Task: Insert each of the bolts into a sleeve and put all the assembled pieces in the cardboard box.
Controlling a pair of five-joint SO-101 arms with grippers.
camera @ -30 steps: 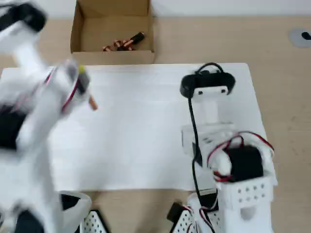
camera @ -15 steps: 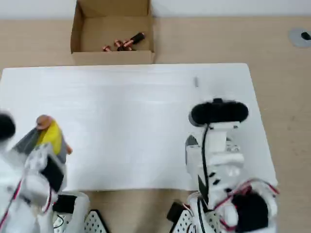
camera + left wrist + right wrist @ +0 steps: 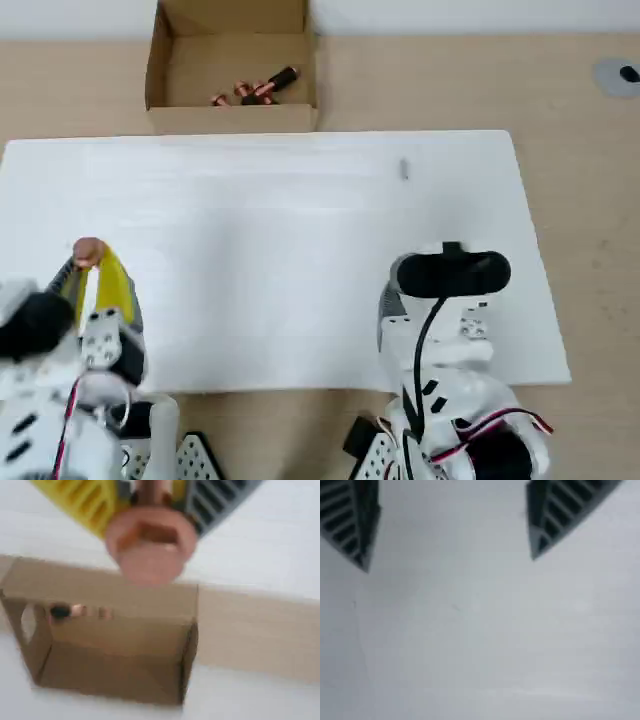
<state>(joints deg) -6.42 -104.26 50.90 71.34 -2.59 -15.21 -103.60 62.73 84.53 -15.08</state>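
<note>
A copper-coloured bolt (image 3: 150,542) is clamped between the yellow and grey fingers of my left gripper (image 3: 92,262), high over the near left of the white sheet (image 3: 270,250). Its round head (image 3: 89,249) points toward the cardboard box (image 3: 160,70) at the back left. Inside the box lie several copper pieces and a black sleeve (image 3: 282,77); from the left wrist they show as a small cluster (image 3: 75,611) in the box (image 3: 125,665). My right gripper (image 3: 450,555) stands open over bare white sheet, its arm (image 3: 450,275) at the near right.
A small grey mark (image 3: 404,169) lies on the sheet at the back right. The wooden table (image 3: 570,150) borders the sheet, with a grey disc (image 3: 618,74) at its far right edge.
My left arm has swung back from near the box to the near left, still holding the bolt. My right arm has drawn back toward the front edge.
</note>
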